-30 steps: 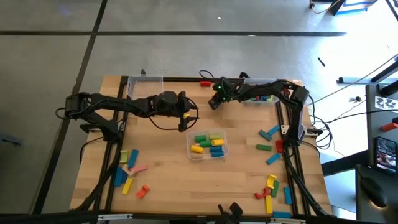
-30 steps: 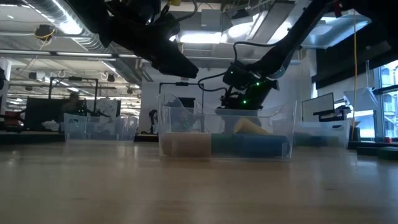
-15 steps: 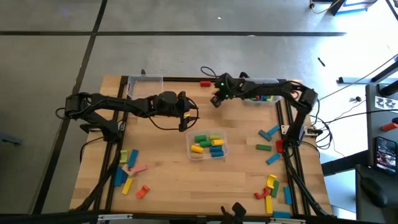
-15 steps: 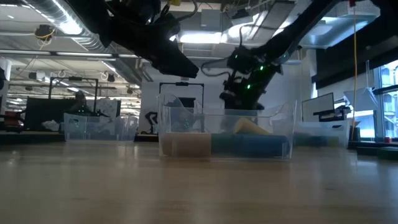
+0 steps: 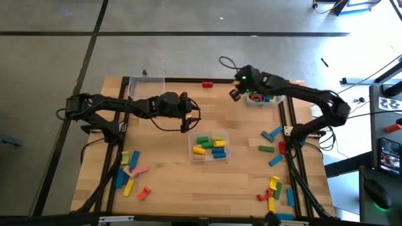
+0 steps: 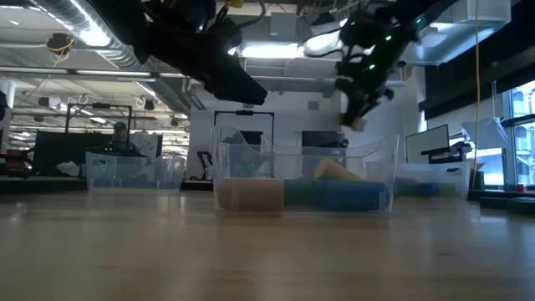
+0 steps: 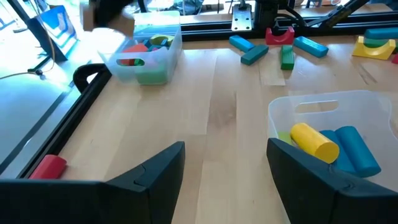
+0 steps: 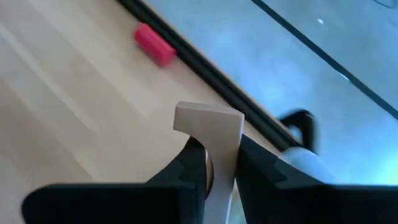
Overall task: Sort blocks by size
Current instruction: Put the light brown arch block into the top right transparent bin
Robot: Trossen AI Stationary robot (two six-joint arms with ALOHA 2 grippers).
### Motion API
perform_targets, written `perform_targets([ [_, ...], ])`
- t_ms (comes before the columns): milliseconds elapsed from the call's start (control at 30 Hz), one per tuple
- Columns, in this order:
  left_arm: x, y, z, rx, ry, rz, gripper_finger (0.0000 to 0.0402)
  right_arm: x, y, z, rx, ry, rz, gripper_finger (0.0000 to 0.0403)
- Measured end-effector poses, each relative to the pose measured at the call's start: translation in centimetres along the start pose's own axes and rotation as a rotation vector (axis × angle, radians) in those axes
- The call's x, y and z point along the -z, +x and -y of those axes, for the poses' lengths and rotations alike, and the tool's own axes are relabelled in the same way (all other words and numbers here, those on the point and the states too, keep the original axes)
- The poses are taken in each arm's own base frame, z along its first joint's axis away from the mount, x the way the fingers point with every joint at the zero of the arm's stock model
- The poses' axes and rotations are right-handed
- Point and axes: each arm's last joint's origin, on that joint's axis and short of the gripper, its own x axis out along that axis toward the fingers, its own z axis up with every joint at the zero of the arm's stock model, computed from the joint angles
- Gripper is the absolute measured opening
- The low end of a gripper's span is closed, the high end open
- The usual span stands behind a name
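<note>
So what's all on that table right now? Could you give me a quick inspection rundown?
Surface: wooden table with black rails.
Job's things: coloured blocks lie loose near the left front and right front; a red block lies at the far edge; more sit in the centre bin and far right bin.
Clutter: an empty-looking clear bin at far left.
Hands: right hand raised, gripping a pale wooden piece; left hand open, empty, near the centre bin.
Cables: a black cable loops by the left hand.
Surroundings: concrete floor; a person in the background.
</note>
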Motion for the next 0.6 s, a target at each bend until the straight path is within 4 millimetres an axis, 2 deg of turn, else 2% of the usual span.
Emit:
perform_targets([
  [167,0.1,0.0,0.0,0.001,-0.012,-0.007,0.0224,1.0,-2.4,3.1,0.063,0.034,-0.033,0.0070],
  [267,0.1,0.0,0.0,0.002,-0.009,-0.010,0.0224,2.2,-2.7,4.8,0.099,0.084,-0.045,0.0071],
  [433,0.1,0.0,0.0,0.001,-0.007,-0.009,0.0223,5.0,-1.3,6.8,0.123,0.152,-0.107,0.0071],
  [600,0.1,0.0,-0.1,-0.030,-0.026,-0.013,0.0223,8.0,0.7,7.4,0.113,0.209,-0.168,0.0071],
])
